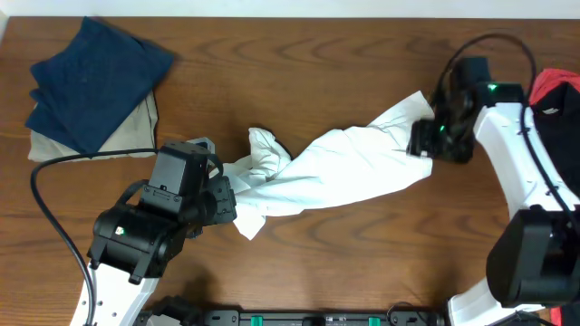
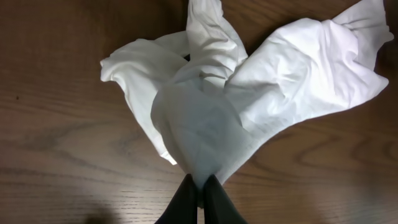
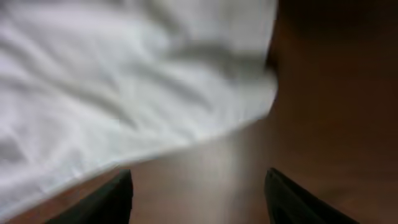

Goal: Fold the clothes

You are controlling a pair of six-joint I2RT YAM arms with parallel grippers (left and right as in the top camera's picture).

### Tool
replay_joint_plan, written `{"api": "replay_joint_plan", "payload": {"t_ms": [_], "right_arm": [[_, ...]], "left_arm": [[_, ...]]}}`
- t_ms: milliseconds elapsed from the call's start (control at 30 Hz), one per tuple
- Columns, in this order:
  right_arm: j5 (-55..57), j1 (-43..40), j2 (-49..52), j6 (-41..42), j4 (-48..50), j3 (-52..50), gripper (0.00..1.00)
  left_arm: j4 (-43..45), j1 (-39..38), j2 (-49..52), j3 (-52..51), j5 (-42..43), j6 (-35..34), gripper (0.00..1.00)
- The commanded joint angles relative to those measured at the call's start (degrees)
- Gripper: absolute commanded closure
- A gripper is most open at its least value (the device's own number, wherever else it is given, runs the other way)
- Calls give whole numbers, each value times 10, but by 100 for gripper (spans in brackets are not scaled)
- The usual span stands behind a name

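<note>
The white T-shirt point(image 1: 335, 167) lies bunched and stretched in a long strip across the middle of the table, plain white side showing, no lettering visible. My left gripper point(image 1: 225, 201) is shut on the shirt's left end; in the left wrist view its fingers point(image 2: 200, 186) pinch a gathered point of the cloth point(image 2: 249, 93). My right gripper point(image 1: 426, 145) is at the shirt's right end. In the right wrist view its fingers point(image 3: 198, 196) are wide apart over bare wood, just beside the edge of the cloth point(image 3: 124, 81), holding nothing.
A navy blue folded garment point(image 1: 95, 77) lies on a beige folded garment point(image 1: 136, 127) at the table's back left corner. A red object point(image 1: 557, 91) sits at the right edge. Bare brown wood point(image 1: 317, 263) shows in front of the shirt.
</note>
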Motion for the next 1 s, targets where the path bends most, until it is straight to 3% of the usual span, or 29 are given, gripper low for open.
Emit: {"api": "replay_joint_plan", "payload": {"t_ms": [0,333,567,600,633,700,733,833,967], "right_arm": [[-7,17,2,-17,-1,-39,30],[-24,42,3,61,206,-224,29],[-65,53,3,121,385,-279,32],[-72,56,3,125,411,-280,41],[-80,57,3,125,429,-280,55],[-107,59,3,124,454,-278,93],[-117,59,3,124,449,-275,99],[-99,49,0,125,359,-253,99],[-45,20,-11,117,159,-186,99]], "left_arm": [[1,4,-1,3,-7,10,94],[1,4,-1,3,-7,10,94],[1,4,-1,3,-7,10,94],[1,4,-1,3,-7,10,94],[1,4,-1,3,-7,10,94],[1,4,-1,3,-7,10,94],[1,4,-1,3,-7,10,94],[1,4,-1,3,-7,10,94],[1,4,-1,3,-7,10,94]]}}
